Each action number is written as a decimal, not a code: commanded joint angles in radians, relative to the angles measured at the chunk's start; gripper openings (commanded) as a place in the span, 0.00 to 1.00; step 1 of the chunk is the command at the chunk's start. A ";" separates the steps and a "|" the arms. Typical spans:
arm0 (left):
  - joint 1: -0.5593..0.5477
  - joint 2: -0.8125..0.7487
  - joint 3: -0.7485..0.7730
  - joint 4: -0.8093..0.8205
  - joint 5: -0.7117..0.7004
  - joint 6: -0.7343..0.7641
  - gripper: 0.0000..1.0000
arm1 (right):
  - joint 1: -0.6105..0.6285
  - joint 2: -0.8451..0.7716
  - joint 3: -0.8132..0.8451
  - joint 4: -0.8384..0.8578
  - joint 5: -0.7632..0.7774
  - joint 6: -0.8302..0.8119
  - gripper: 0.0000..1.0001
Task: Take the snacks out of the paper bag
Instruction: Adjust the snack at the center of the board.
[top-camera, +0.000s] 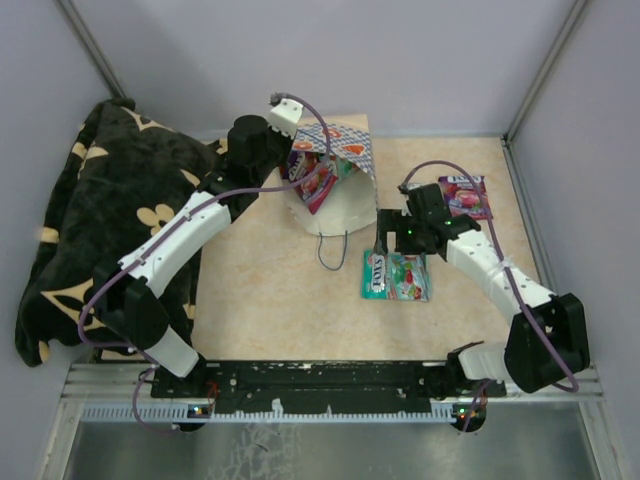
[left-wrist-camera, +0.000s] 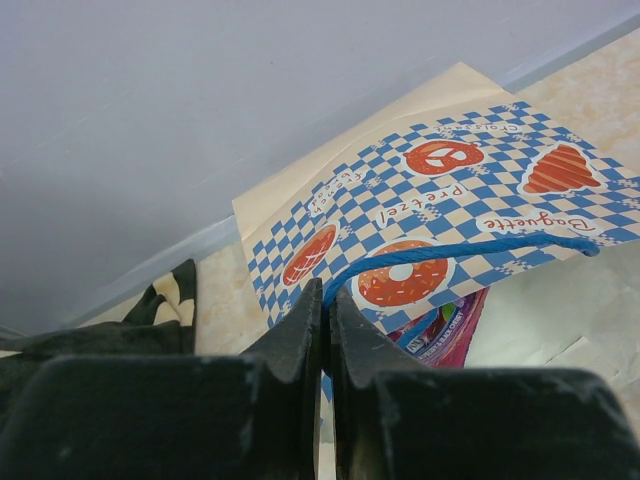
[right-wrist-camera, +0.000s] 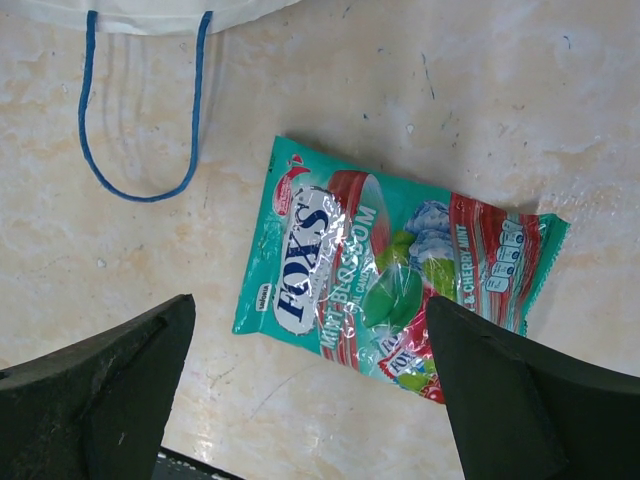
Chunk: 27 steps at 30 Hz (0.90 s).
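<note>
The paper bag lies tipped on the table, mouth toward the front. My left gripper is shut on its blue string handle, holding up the checkered side. A purple-pink snack packet shows in the mouth and under the lifted side in the left wrist view. A teal packet lies flat on the table in front of the bag. My right gripper hangs open over it, not touching the packet. Another purple packet lies at the right.
A black floral blanket covers the left side of the table. The bag's other blue handle lies loose on the tabletop toward the front. Grey walls enclose the table at the back and sides.
</note>
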<state>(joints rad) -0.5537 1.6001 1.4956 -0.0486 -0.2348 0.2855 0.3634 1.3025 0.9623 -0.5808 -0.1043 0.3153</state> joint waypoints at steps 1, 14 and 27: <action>0.009 0.001 0.043 0.007 0.000 -0.006 0.08 | -0.006 0.009 -0.004 0.030 -0.016 -0.012 0.99; 0.008 0.005 0.045 0.004 0.000 -0.006 0.08 | -0.006 0.012 -0.023 0.050 -0.024 -0.009 0.99; 0.009 0.001 0.042 0.003 -0.001 -0.005 0.08 | -0.006 0.018 -0.033 0.058 -0.029 -0.008 0.99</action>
<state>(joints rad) -0.5537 1.6016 1.5074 -0.0528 -0.2348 0.2855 0.3634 1.3140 0.9291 -0.5602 -0.1211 0.3157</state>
